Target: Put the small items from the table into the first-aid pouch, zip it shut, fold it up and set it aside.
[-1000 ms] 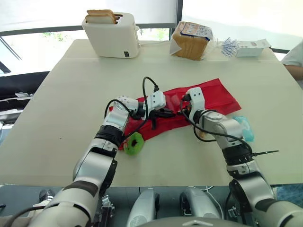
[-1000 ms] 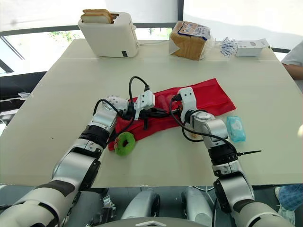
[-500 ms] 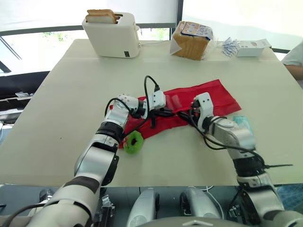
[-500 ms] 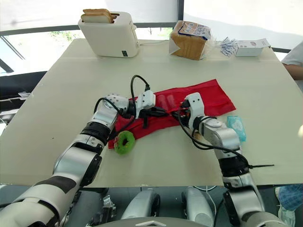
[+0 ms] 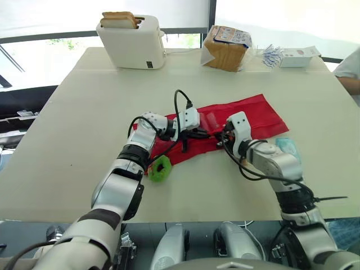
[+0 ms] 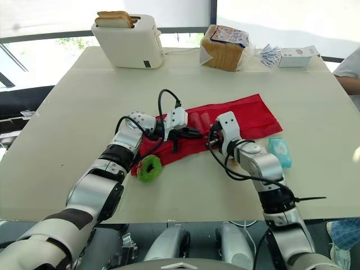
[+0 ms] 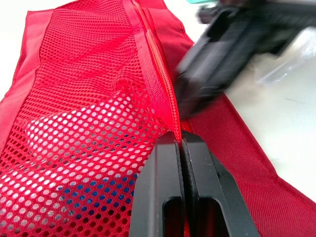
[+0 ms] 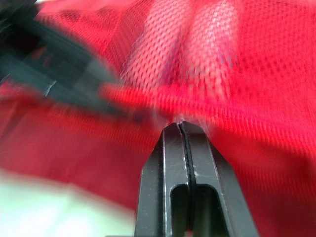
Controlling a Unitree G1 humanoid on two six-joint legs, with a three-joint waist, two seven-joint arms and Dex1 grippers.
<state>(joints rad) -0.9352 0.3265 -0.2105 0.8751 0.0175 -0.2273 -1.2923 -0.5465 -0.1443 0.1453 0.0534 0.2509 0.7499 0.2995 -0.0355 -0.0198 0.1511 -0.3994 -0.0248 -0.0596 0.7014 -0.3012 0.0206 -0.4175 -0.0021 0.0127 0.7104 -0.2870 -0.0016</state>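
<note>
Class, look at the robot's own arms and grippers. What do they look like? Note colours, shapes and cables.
The left arm and right arm have rounded silver-grey shells with black joint bands. Each wrist ends in a white block, with a black cable looping from it. The left gripper and right gripper each have two flat black fingers with a rounded slot at the base.

Both silver-grey arms [image 5: 119,188] carry black joints [image 5: 133,153], white wrist blocks [image 5: 189,118], looping black cables [image 5: 178,99] and black fingers [image 7: 165,190].
</note>
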